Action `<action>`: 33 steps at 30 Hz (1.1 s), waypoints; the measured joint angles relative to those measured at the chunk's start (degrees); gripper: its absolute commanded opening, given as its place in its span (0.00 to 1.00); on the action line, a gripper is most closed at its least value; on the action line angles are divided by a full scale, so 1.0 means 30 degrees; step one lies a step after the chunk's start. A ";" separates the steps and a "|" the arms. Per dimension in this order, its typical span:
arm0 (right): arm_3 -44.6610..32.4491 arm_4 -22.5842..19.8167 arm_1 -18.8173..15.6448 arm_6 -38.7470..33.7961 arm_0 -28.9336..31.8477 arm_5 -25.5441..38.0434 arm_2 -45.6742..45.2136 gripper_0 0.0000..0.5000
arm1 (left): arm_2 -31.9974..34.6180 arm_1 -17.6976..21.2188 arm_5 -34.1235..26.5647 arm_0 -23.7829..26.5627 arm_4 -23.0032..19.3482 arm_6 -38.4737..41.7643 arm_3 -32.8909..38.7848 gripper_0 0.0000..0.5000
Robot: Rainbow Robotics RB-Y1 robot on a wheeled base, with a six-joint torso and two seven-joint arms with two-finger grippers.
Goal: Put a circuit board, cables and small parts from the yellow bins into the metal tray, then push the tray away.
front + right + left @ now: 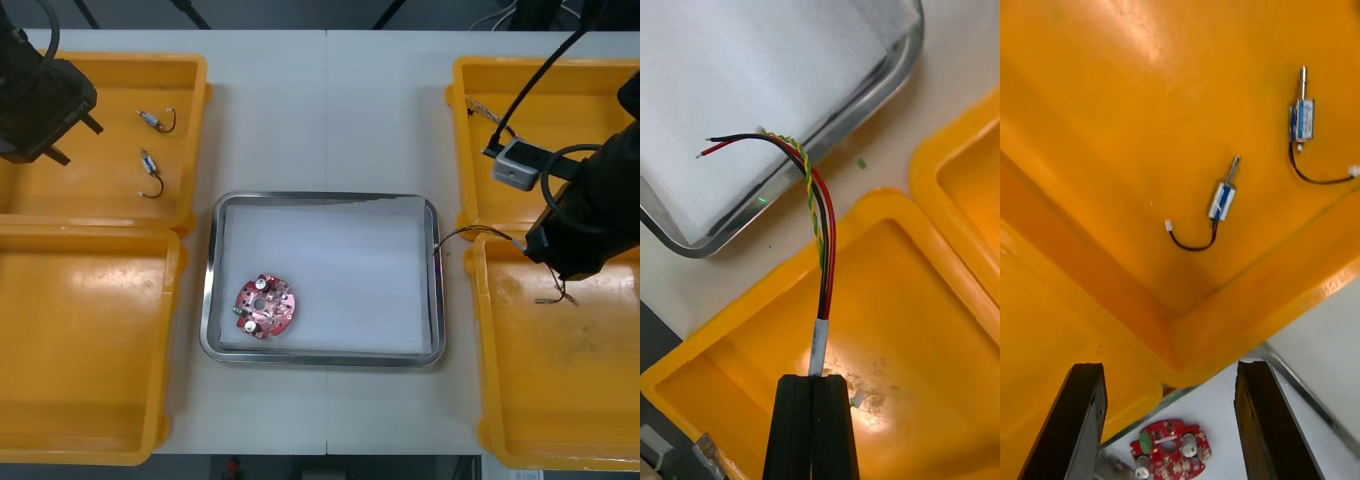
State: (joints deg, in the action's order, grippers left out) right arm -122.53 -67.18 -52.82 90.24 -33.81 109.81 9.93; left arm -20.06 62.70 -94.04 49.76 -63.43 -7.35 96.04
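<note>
**Right gripper pinching cable, free end at tray rim**

Red, black and yellow twisted cable [822, 225]: white-sleeved end is clamped in the right gripper [812, 379]. Its black fingers [794, 420] are pressed together w/ only the cable's width between them. From the jaws the cable runs out over the rim of the near right yellow plastic bin [880, 202]. It then crosses a strip of light table [940, 97]. The stripped red + black tips reach past the rim of the shiny metal tray [914, 37], over its white liner. Tips touching the liner or not: can't tell. Directly under the jaws is the floor of that same bin.

Round red circuit board [266, 305] lies flat in the tray on the liner, near-left area, well apart from the cable tips.

Left gripper [1169, 366]: jaws spread wide, hovering over the far left yellow bin [1112, 112]. Beyond the fingertips, on the bin floor, is a small metal part [1223, 201] w/ a short black lead. A second small metal part [1302, 120] of the same kind lies farther out, apart from the first. Seen between the spread fingers, below the tips: the bin's corner, a bit of tray rim, and the circuit board.
</note>
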 measured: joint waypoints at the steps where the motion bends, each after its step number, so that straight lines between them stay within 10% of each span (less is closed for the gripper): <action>1: -0.0144 0.0084 0.0000 0.0000 -0.0398 -0.0024 0.0522 0.00 | 0.0000 0.0000 0.0179 0.0001 0.0141 -0.0002 -0.0327 1.00; 33: 0.2130 0.3496 0.2281 0.3432 -0.5900 -0.9030 1.3782 0.00 | -0.2619 -0.1327 0.5494 0.1464 0.3428 -0.2961 -0.4717 1.00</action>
State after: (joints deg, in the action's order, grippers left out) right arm -116.14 -56.69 -45.98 100.53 -51.51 82.72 51.27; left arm -27.92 58.72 -77.55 54.15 -53.15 -16.23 81.89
